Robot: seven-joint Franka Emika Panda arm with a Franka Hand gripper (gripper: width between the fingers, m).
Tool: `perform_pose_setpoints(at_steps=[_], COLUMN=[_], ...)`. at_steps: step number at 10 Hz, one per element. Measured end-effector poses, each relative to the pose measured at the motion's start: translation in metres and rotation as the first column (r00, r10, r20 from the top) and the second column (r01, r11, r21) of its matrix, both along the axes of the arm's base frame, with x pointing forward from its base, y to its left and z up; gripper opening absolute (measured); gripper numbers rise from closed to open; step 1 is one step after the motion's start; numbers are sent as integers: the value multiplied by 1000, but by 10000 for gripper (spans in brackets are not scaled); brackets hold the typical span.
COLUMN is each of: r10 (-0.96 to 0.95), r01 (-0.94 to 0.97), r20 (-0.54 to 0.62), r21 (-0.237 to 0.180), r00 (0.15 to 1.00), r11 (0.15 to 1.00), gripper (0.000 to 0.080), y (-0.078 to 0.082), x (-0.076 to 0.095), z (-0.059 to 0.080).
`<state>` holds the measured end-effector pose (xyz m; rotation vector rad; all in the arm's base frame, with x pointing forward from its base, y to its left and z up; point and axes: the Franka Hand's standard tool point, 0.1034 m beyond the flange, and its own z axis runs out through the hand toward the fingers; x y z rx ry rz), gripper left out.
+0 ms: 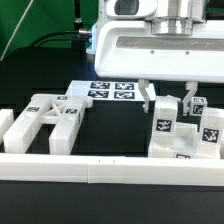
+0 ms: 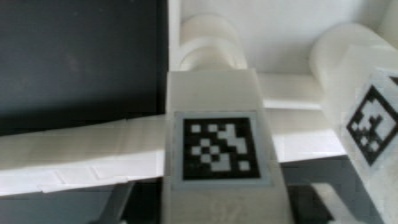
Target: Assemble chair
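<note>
Fingers [image 1: 149, 96]: one pair, set narrow, apparently clamped on one upright tagged chair post [image 2: 217, 140] standing between them. Ladder-like frame [image 1: 50, 120]: one, on the bench [image 1: 115, 130] at the exterior view's left, well apart. Tagged blocks [image 1: 185, 135]: roughly four, clustered just below the fingers. Marker board [image 1: 112, 90]: one, behind.

Bright, even light; wrist view's chair piece [image 2: 221, 115] blurred; shadows soft.
</note>
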<state>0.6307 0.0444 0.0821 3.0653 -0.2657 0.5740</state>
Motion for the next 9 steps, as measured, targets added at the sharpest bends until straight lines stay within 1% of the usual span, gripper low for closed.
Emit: perform_pose_setpoints(at_steps=[1,4,5,6,7,8,9], r10=[5,6,6,6,13,25,25], r01=[-5,-6,-6,-6,-13,-25,-25], r20=[9,9,9,9,8,8,7], r21=[-2,-3,-3,-3,-7,-14,-16], r00=[1000,1000,1000,1000,1000,1000,1000], r11=[1000,1000,1000,1000,1000,1000,1000], gripper=[287,287,476,590,590,637,646], y=[3,2,2,2,1,-4,-7], x=[0,0,0,0,0,1,1], z=[0,-1,-1,-1,0,0,0])
